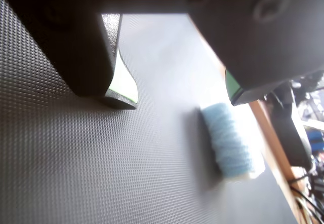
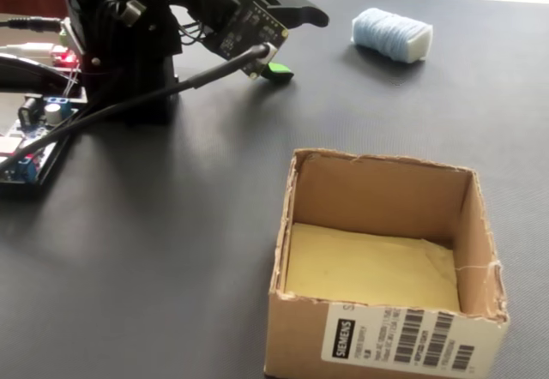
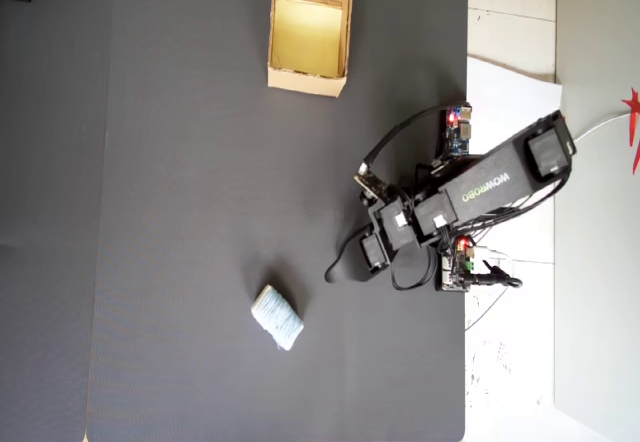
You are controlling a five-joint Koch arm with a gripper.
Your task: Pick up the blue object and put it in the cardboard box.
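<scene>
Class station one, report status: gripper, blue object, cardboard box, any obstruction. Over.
Gripper open, empty, short of the blue object. Blue object lying on the mat, untouched. Cardboard box open and empty. Nothing lying between them. Over.

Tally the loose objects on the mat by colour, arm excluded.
Pale blue: 1, the blue object, lying on the dark mat apart from the gripper
Tan cardboard: 1, the cardboard box, open and empty, yellowish inside
Total: 2
</scene>
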